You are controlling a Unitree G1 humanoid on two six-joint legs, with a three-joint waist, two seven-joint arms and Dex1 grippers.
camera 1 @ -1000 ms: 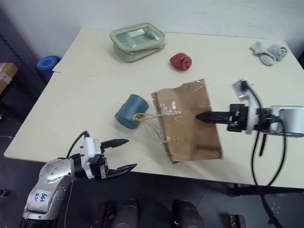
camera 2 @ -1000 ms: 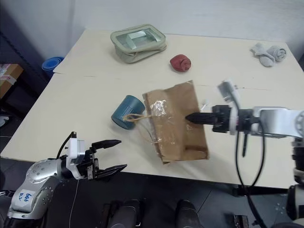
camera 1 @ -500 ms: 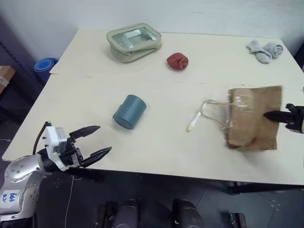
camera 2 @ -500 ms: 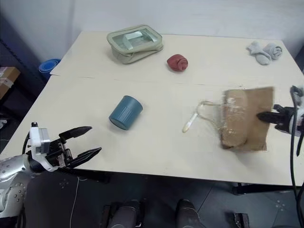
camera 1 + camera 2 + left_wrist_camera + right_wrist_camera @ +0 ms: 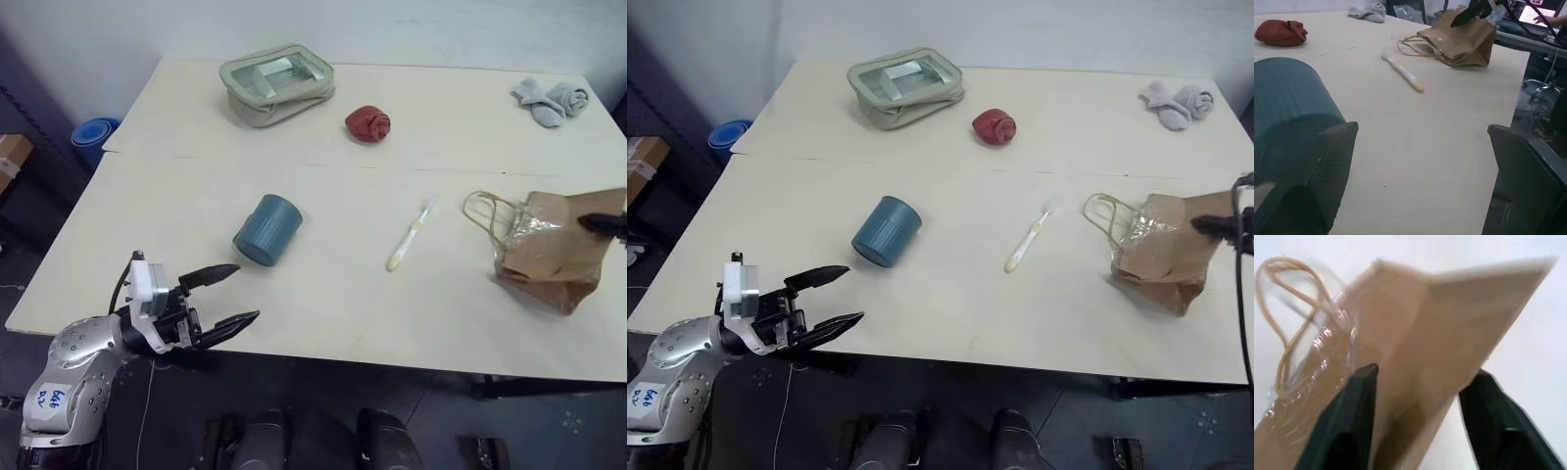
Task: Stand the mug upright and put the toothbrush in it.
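The teal-blue mug (image 5: 266,229) lies on its side left of the table's middle, its handle hidden. The white toothbrush (image 5: 409,235) lies flat in the open to its right. My left gripper (image 5: 245,292) hovers open at the near table edge, just short of the mug (image 5: 1288,107), nothing between its fingers (image 5: 1332,161). My right gripper (image 5: 600,223) is at the far right, on the top edge of a brown paper bag (image 5: 547,253). Its fingers (image 5: 1354,416) stand apart with the bag's edge (image 5: 1449,318) between them.
A clear zip pouch (image 5: 278,84) and a red rolled cloth (image 5: 368,123) sit at the back, grey socks (image 5: 551,100) at the back right corner. Blue bowls (image 5: 94,133) sit on the floor past the table's left edge.
My right gripper has pulled the paper bag from beside the mug to the table's right side, uncovering the toothbrush, and its fingers have spread apart. The left gripper stays open near the mug.
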